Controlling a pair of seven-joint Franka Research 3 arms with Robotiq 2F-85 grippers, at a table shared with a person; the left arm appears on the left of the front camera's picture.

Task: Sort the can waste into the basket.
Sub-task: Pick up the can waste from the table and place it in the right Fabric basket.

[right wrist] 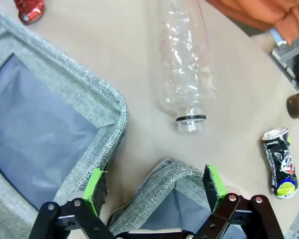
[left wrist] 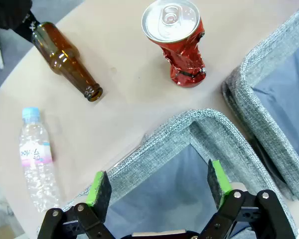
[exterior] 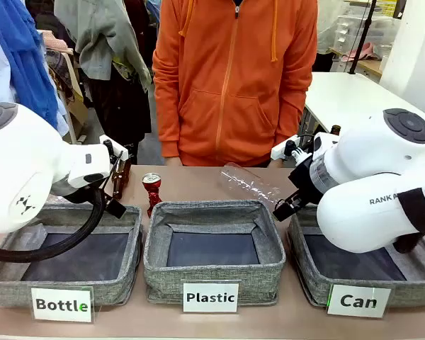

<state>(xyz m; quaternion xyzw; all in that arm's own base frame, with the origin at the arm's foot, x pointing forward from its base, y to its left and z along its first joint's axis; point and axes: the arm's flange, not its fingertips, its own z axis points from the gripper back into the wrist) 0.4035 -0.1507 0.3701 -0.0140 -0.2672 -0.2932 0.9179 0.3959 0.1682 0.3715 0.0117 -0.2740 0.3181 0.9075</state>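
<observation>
Left gripper [left wrist: 157,185] spread wide, red can [left wrist: 177,45] standing on the surface [left wrist: 124,74] ahead; right gripper [right wrist: 154,186] wide too, dark can [right wrist: 280,162] lying nearby.

Front faces person [exterior: 234,78]; wrists close overhead, sharing red can [left wrist: 177,45].

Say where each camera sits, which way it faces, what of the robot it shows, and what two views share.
Front view: fixed between the arms, facing across the table at the person; left arm and right arm show.
Left wrist view: on the left arm, looking down past the open left pincer at the red can and brown bottle.
Right wrist view: on the right arm, looking down past the open right pincer at the clear bottle and dark can.
Shared: front and left wrist both show the red can.
</observation>
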